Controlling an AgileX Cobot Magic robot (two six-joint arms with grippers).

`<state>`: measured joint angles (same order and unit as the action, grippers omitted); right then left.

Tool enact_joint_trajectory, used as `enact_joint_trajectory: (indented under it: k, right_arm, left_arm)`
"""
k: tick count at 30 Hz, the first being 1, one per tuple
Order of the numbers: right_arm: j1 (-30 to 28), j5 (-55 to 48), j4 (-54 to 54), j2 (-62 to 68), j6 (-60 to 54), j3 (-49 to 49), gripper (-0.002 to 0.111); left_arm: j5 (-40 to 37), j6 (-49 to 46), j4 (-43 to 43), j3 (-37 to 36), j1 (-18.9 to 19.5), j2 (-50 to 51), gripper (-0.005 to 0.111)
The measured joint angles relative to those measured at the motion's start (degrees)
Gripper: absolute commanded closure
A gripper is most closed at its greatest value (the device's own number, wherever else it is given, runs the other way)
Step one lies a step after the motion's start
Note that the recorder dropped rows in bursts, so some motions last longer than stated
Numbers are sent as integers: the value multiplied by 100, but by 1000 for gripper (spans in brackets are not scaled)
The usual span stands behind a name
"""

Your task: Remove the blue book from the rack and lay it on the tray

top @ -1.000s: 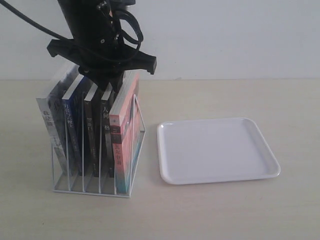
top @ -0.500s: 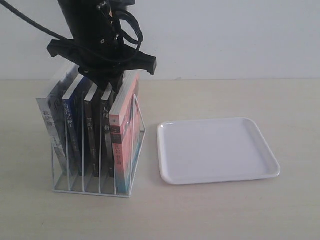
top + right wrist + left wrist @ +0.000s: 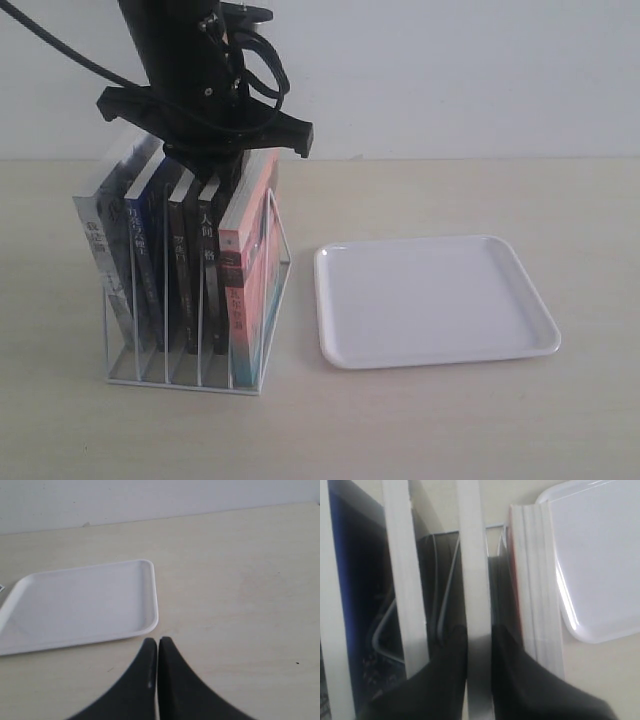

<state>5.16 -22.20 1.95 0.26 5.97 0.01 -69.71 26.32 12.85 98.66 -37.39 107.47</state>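
Notably, left gripper (image 3: 480, 632) pinches what seems a black-spined book's (image 3: 472, 580) page edge, not blue book (image 3: 141, 255), upright in wire rack (image 3: 180, 383), apart from fingers. Thin paperback: prob. light, floppy, glossy; grip top edge nr spine. Right gripper (image 3: 158, 647) closed, empty.
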Motion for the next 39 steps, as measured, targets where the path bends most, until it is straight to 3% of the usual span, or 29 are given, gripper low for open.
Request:
enact_joint_trajectory:
  k: [39]
  right_arm:
    - [0,0,0,0,0,0,108]
  left_arm:
    - [-149,0,-275,57,8,-440,102]
